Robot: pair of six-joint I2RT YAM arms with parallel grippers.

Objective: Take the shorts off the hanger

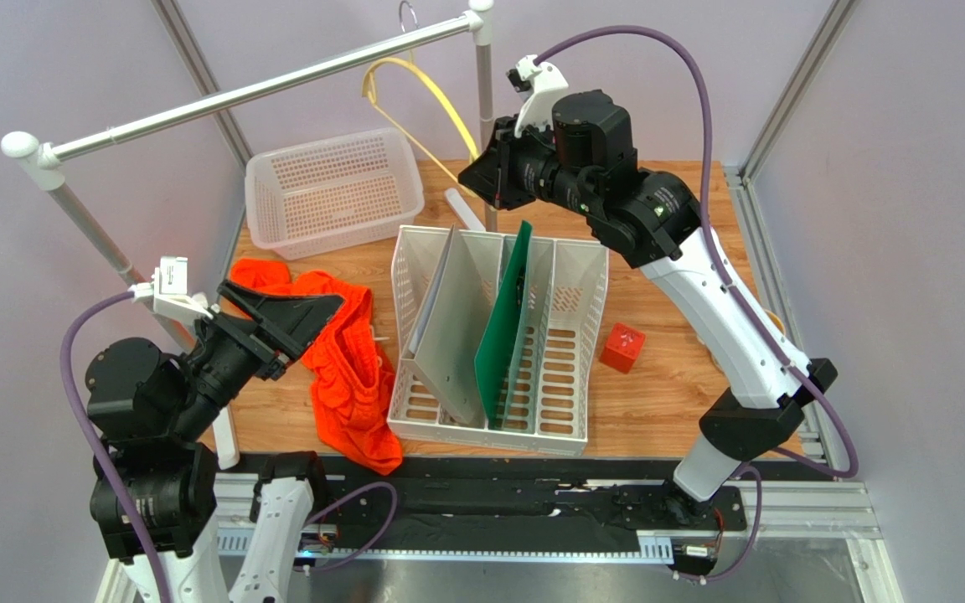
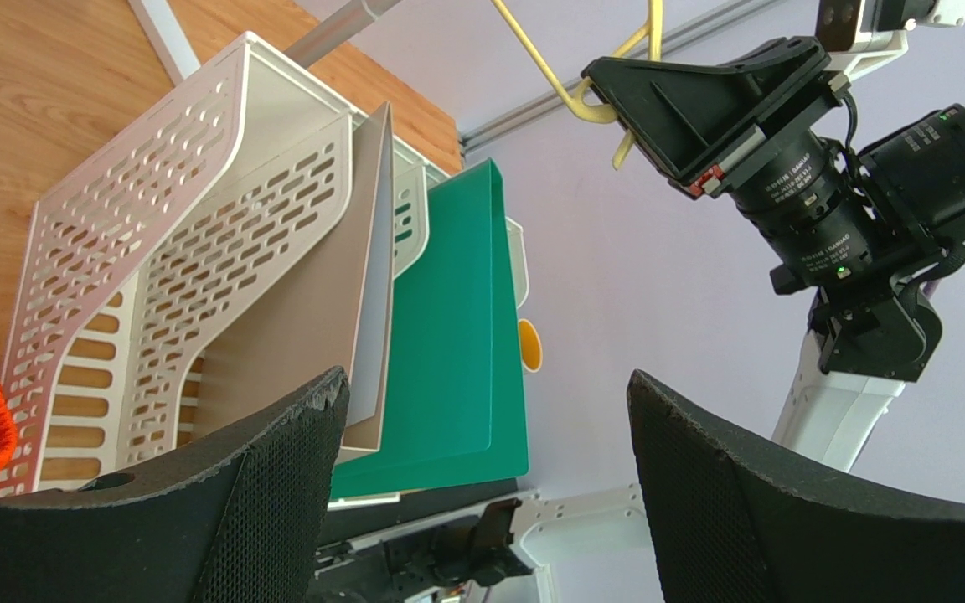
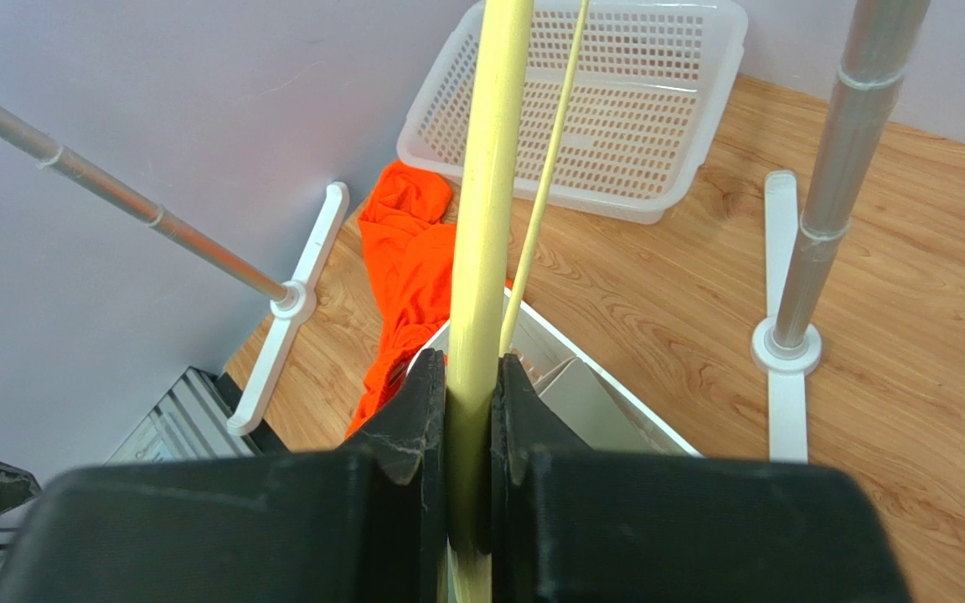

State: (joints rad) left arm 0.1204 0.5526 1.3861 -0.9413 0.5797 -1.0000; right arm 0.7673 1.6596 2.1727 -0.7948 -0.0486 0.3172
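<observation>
While the soft, limp shorts [image 1: 352,371] lie on the tabletop [image 1: 676,392] far below my spread-apart left claw [image 2: 488,383], my right claw [image 3: 473,377] clamps the thin, probably springy hanger [image 3: 490,189] by its arm.

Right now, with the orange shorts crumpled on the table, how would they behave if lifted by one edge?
The shorts lie in loose folds, so they would probably droop limply. Being thin fabric, they likely weigh little and won't roll.
</observation>
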